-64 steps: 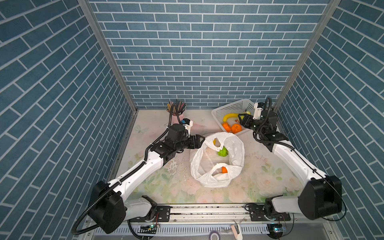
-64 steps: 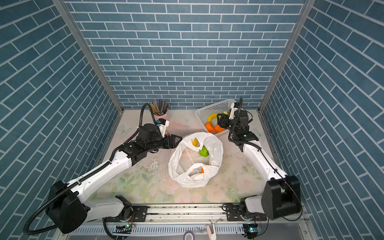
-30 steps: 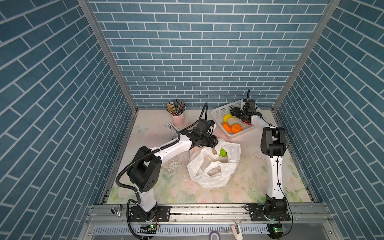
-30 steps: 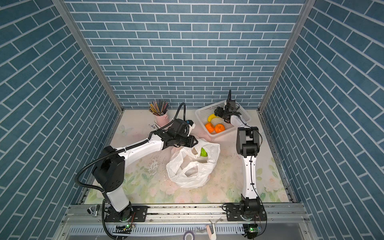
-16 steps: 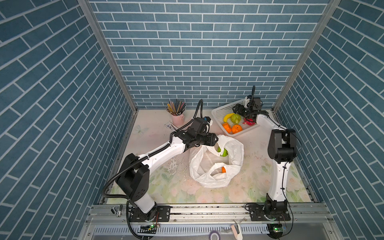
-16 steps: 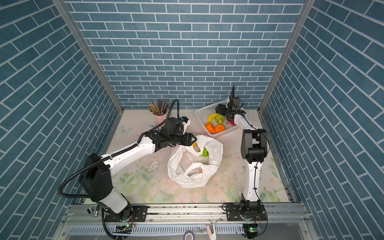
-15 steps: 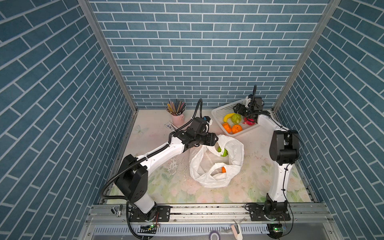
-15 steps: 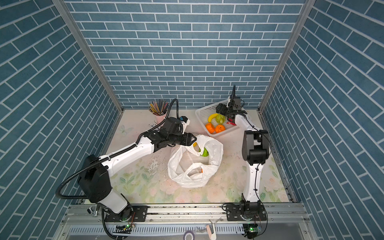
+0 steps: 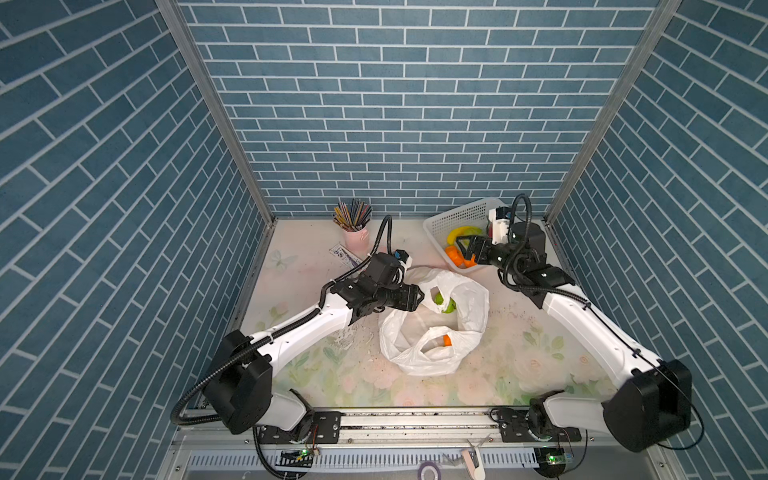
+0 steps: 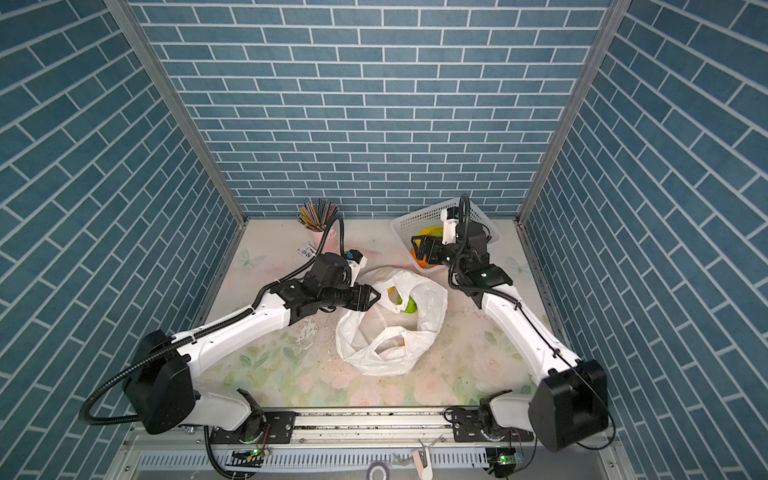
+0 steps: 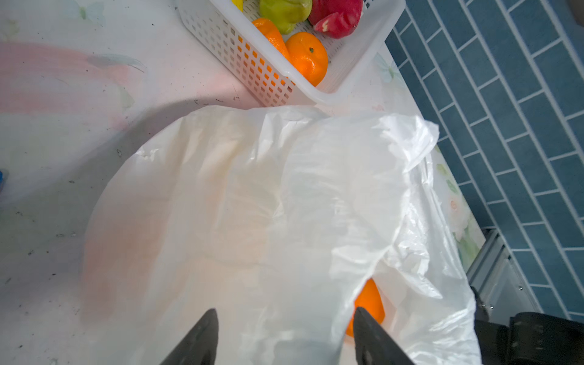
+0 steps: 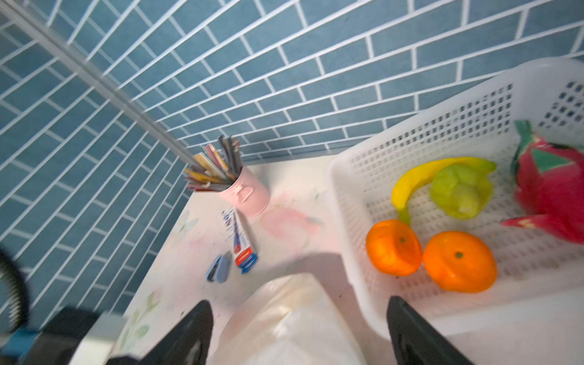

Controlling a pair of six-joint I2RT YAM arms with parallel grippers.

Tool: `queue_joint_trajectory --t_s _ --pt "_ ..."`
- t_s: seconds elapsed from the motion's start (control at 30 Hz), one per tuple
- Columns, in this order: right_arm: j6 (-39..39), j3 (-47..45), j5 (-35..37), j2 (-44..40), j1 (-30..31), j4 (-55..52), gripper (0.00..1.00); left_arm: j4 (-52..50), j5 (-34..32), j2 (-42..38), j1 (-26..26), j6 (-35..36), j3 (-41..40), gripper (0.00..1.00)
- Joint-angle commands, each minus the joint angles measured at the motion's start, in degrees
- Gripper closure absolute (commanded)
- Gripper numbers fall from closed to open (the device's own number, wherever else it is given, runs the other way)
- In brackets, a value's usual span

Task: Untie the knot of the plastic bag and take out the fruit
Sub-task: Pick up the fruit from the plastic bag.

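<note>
The plastic bag [image 9: 432, 328] [image 10: 388, 332] lies open mid-table, its two handle loops apart; no knot shows. Fruit inside: a green one [image 9: 447, 306] [image 10: 410, 306] and an orange [image 9: 446, 340] [image 11: 368, 303]. My left gripper [image 9: 420, 296] [image 10: 376, 296] [image 11: 284, 316] is open at the bag's left rim, with white film lying under and between its fingers. My right gripper [image 9: 462, 250] [image 10: 417, 249] [image 12: 298, 305] is open and empty above the basket's near corner and the bag's far edge [image 12: 284, 319].
The white basket [image 9: 457, 214] [image 12: 410, 142] at the back right holds two oranges [image 12: 393, 246], a banana [image 12: 417, 180], a green fruit [image 12: 458, 192] and a dragon fruit [image 12: 550, 189]. A pink pencil cup [image 9: 355, 239], toothpaste tube [image 12: 241, 243] and blue stapler [image 12: 218, 268] sit back left.
My left gripper has opened and drawn back to the bag's left rim. My right gripper has come from over the basket's back toward its near corner, staying open.
</note>
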Motion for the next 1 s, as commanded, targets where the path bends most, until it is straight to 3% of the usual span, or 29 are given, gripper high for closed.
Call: queue_joint_trajectory --t_s 0.0,0.27,0.37,0.47,0.83,0.97 --pt "0.43 -4.63 3.17 -5.71 3.86 -2.77 0.15 2.65 -0.25 -1.22 0.34 -0.16 -0.18 0.42" --pt "4.71 -15.43 6.48 -16.42 17.60 -4.50 0.22 3.65 -0.98 1.31 1.11 0.65 2.49 0.66" --pt "5.73 -19.03 6.45 -16.81 21.00 -3.07 0.25 5.16 -0.38 1.76 1.39 -0.08 2.80 0.81" --pt "6.07 -20.70 7.06 -14.83 23.31 -2.78 0.26 5.42 0.42 2.05 1.55 -0.36 4.08 0.87" --pt "4.76 -16.66 17.27 0.65 24.64 -2.07 0.24 5.13 1.15 0.94 1.75 -0.41 5.34 0.91" --pt "5.74 -11.68 26.11 7.50 24.50 -7.33 0.20 5.31 0.45 -0.12 1.77 -0.71 4.66 0.91"
